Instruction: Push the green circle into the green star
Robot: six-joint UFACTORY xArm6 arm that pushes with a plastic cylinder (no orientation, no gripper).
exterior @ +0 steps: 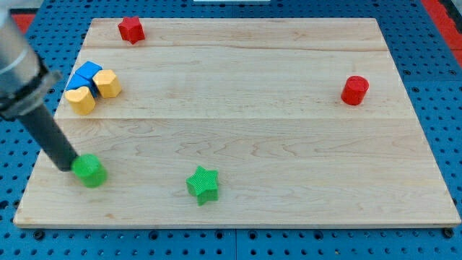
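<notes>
Since pushing needs contact from behind, tip set against green circle on its left, near table bottom-left corner; green star waiting rightward, bottom edge (no end effector, grasps nothing).

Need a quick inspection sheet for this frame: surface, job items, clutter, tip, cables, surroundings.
Surface: pale wooden board, flat, planks visible.
Job's things: green circle block near the view's bottom left; green star block to its right, apart.
Clutter: red star block top left; red cylinder block right; two blue blocks and two yellow blocks clustered left.
Grippers: none; my tip touches the green circle's left side.
Cables: nothing seen.
Surroundings: blue perforated base.
</notes>
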